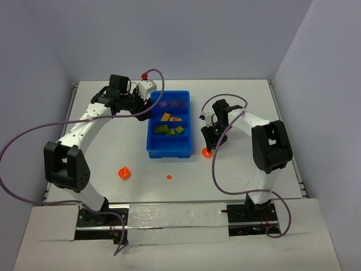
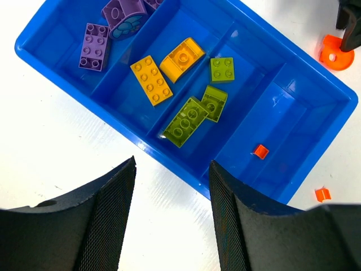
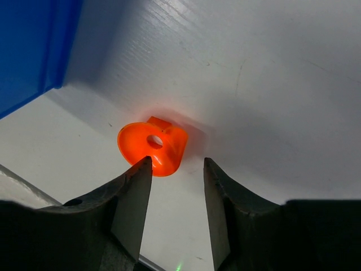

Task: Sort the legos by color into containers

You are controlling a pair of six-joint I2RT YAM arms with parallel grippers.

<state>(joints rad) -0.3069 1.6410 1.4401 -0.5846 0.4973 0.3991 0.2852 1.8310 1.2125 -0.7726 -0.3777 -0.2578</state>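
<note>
At the left of the tabletop [image 1: 141,189] a round orange lego [image 1: 123,173] is seen lying unsorted, with a tiny orange piece [image 1: 168,176] near it, in front of the blue tray [image 1: 169,153]. The left claw [image 2: 172,169] is held above the tray's left edge, its jaws moderately apart with nothing between them. In the tray, purple bricks [image 2: 93,46] are gathered in the far compartment, yellow ones [image 2: 151,81] in the next, lime green ones [image 2: 186,119] in the third, and one small orange bit [image 2: 260,151] in the nearest. Just right of the tray a second round orange lego [image 3: 152,148] rests on the tabletop. The right claw [image 3: 176,164] is set low over it, jaws narrowly apart, with the piece at the fingertips and not yet clamped. Picking up this piece is judged to be the step in hand. Next, the jaws would need to be closed on its rim and the piece carried to the nearest compartment.
</note>
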